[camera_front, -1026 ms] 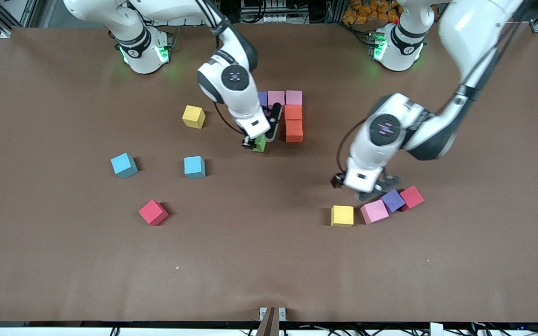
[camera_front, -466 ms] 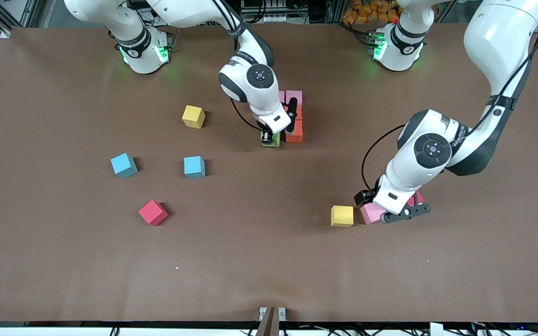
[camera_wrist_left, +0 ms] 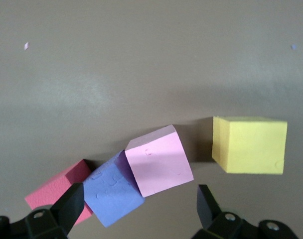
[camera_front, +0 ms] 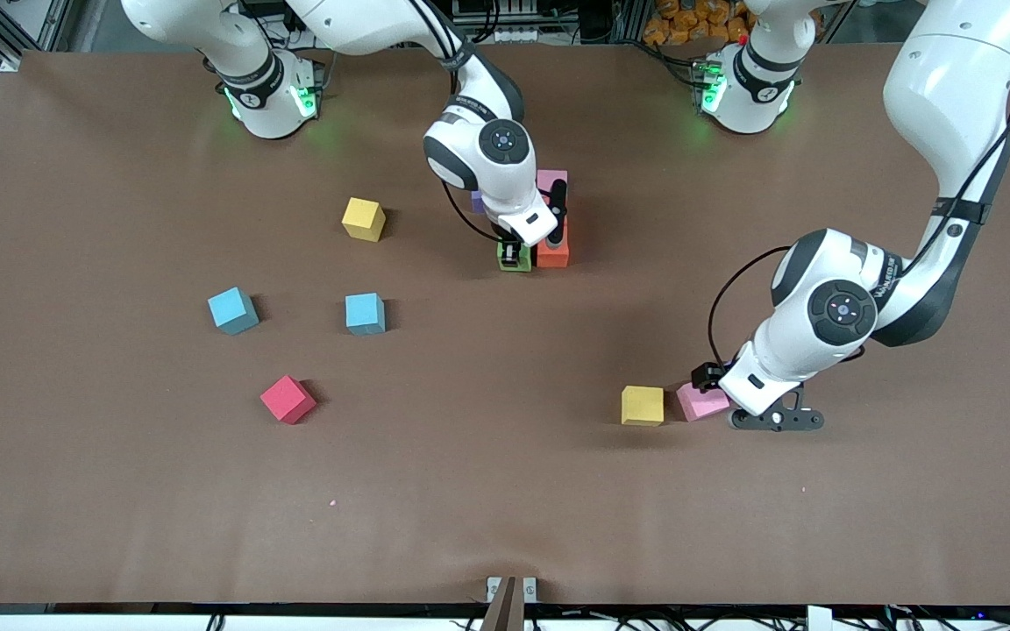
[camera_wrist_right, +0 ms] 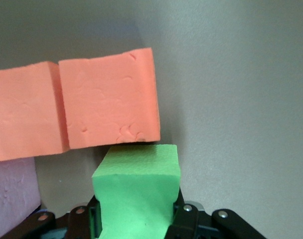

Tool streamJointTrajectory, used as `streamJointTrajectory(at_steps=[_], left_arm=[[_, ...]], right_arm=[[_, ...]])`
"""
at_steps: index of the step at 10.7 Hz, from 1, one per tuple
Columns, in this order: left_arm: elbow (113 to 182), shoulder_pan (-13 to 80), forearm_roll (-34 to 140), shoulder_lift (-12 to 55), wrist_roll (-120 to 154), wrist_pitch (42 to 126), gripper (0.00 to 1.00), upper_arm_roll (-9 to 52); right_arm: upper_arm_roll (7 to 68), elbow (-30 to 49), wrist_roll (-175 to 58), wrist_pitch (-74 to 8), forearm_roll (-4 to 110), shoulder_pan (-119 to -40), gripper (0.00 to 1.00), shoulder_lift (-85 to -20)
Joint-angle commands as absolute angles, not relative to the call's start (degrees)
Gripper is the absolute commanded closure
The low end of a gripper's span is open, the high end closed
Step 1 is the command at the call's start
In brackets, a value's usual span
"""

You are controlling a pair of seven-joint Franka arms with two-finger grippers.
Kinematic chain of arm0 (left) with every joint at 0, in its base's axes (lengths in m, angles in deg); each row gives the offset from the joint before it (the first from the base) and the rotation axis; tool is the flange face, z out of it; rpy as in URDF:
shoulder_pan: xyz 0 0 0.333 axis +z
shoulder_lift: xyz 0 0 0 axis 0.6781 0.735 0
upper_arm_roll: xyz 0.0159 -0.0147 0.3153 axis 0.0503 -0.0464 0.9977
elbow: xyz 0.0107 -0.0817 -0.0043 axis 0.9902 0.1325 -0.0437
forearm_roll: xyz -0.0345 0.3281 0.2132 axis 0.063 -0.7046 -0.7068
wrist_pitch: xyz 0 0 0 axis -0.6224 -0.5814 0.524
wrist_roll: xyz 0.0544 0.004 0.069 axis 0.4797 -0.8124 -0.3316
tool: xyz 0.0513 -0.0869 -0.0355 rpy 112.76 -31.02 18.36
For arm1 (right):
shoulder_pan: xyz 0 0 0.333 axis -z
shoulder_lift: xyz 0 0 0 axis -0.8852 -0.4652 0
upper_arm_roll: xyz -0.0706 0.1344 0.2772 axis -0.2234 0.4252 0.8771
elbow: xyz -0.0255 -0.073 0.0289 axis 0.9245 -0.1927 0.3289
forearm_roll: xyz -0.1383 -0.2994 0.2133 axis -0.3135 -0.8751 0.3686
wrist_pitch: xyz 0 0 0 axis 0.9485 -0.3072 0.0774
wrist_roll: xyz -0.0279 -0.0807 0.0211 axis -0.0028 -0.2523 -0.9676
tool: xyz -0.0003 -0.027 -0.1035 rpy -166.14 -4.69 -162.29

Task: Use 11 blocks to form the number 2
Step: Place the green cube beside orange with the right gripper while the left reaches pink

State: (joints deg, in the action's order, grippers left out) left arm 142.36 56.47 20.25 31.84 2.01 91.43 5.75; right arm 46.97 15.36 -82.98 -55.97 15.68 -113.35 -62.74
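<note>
My right gripper (camera_front: 513,252) is shut on a green block (camera_front: 515,265), low and tight beside the orange block (camera_front: 555,255) of the partly built number 2, on the right arm's side. In the right wrist view the green block (camera_wrist_right: 136,191) meets the edge of only the end one of two orange blocks (camera_wrist_right: 109,112). The arm hides most of the figure; a pink block (camera_front: 551,179) and a purple one (camera_front: 476,203) show. My left gripper (camera_wrist_left: 139,206) stands open over a touching row of pink (camera_wrist_left: 159,160), purple (camera_wrist_left: 113,194) and red (camera_wrist_left: 54,191) blocks, its fingers either side of the pink and purple ones.
A yellow block (camera_front: 643,405) lies beside the pink block (camera_front: 700,403) of that row. Toward the right arm's end lie a yellow block (camera_front: 363,219), two light blue blocks (camera_front: 232,310) (camera_front: 365,313) and a red block (camera_front: 288,399).
My right gripper has carried the green block sideways up against the orange block. My left arm has swung toward the front camera over the pink, purple and red row, now covering the purple and red ones.
</note>
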Motion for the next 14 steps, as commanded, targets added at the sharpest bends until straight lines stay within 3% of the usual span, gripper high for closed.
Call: streamJointTrajectory(at_steps=[1, 6, 12, 13, 14], left_arm=[[139.92, 56.23, 18.94, 33.51, 14.30, 90.39, 0.00, 5.65], [139.83, 55.62, 12.37, 36.06, 40.52, 91.27, 0.00, 6.09], [139.83, 54.56, 11.91, 38.00, 51.36, 94.34, 0.00, 6.09], [140.09, 54.56, 11.82, 38.18, 52.85, 96.35, 0.00, 6.09], [140.18, 54.74, 11.74, 38.79, 53.73, 96.89, 0.00, 6.09]], right_arm=[[46.38, 13.09, -81.88, -54.34, 14.54, -114.74, 0.72, -64.12], [46.38, 11.59, -80.66, -54.25, 14.54, -115.01, 0.72, -65.27], [46.38, 11.68, -80.57, -54.25, 14.54, -115.54, 0.71, -65.36], [46.38, 11.77, -80.57, -54.25, 14.54, -115.54, 0.70, -65.36], [46.38, 11.85, -80.30, -54.25, 14.54, -115.54, 0.61, -65.36]])
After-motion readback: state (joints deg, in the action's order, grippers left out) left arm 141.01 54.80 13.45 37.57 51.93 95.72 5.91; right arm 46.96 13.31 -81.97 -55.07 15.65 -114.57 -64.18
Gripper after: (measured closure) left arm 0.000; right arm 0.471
